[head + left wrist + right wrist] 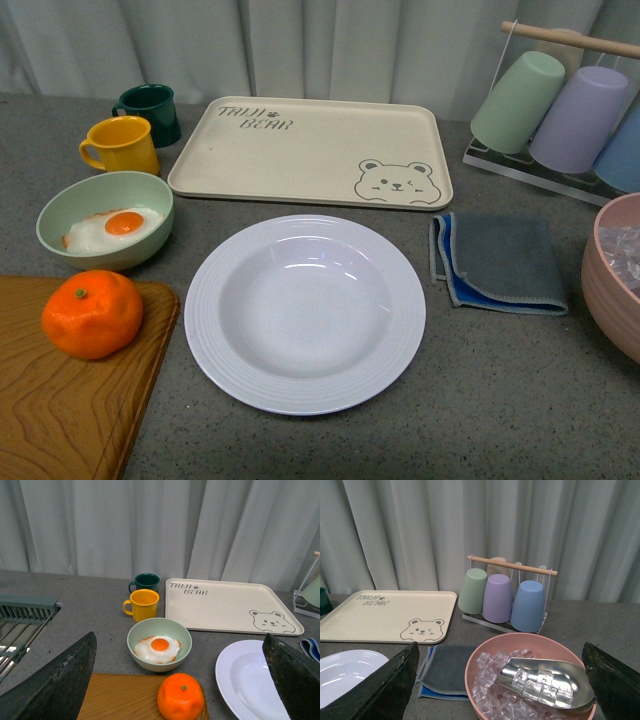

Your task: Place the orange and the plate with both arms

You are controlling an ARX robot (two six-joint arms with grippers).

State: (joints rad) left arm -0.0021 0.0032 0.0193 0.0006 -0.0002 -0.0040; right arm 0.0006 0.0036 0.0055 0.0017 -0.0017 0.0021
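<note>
The orange (92,313) sits on a wooden cutting board (60,420) at the front left; it also shows in the left wrist view (181,697). The white plate (305,311) lies on the grey table in the middle, empty, and its rim shows in the left wrist view (230,670) and the right wrist view (345,672). Neither arm shows in the front view. My left gripper (182,680) is open, above and on the near side of the orange. My right gripper (502,680) is open above a pink bowl.
A pale green bowl (105,220) holds a fried egg. Yellow mug (122,146), dark green mug (150,112) and cream bear tray (312,152) stand behind. A grey cloth (500,262), pink bowl of ice with a metal scoop (532,680) and a cup rack (560,110) are on the right.
</note>
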